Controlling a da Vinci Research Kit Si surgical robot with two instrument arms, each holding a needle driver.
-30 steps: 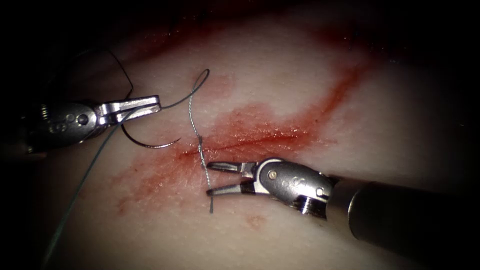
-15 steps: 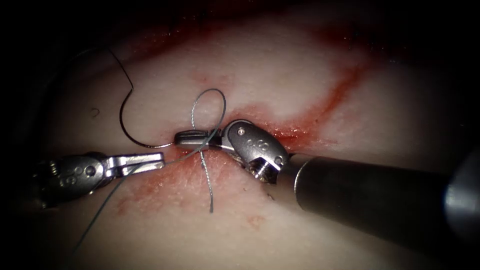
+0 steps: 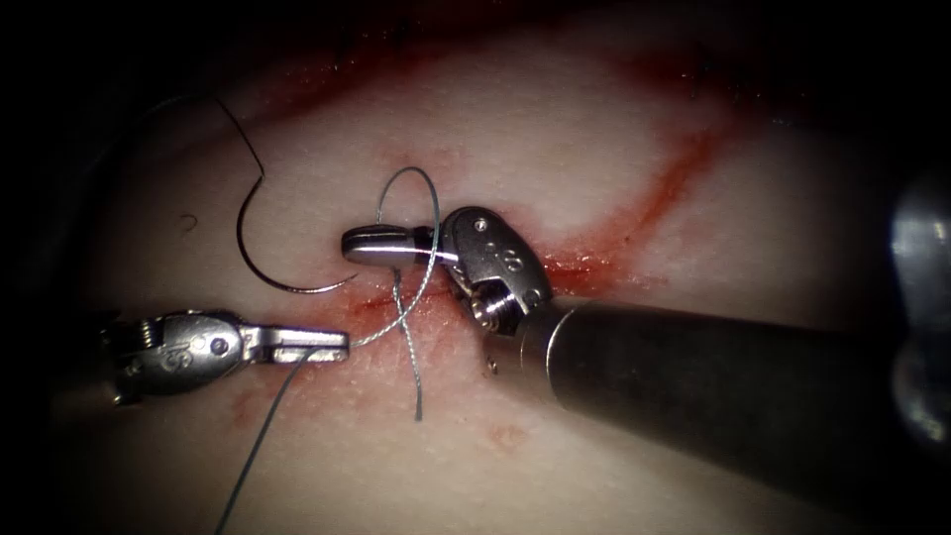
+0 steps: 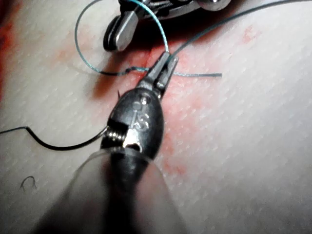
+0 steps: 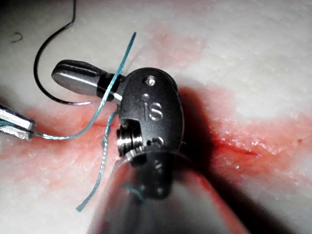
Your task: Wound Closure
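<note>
My left tool (image 3: 332,346) lies just below the left end of the cut (image 3: 594,264), jaws shut on the thread (image 3: 381,334); the same grip shows in the left wrist view (image 4: 167,64). My right tool (image 3: 359,244) reaches across the cut with its jaws shut and empty. A loop of thread (image 3: 414,176) is wound around them, which also shows in the right wrist view (image 5: 73,75). The curved needle (image 3: 244,248) lies free on the tissue (image 3: 634,129) left of the cut, held by neither tool and not in the tissue. The short thread tail (image 3: 416,391) hangs below the cut.
Red fluid (image 3: 674,178) stains the tissue along the cut and around its left end. The long thread strand (image 3: 253,456) trails from the left jaws toward the lower left. A dark thread (image 3: 243,134) runs from the needle's rear up and left.
The right tool came up from below the cut, shut its jaws and now sits inside the thread loop. The left tool moved down and right with the thread. The needle stayed put.
</note>
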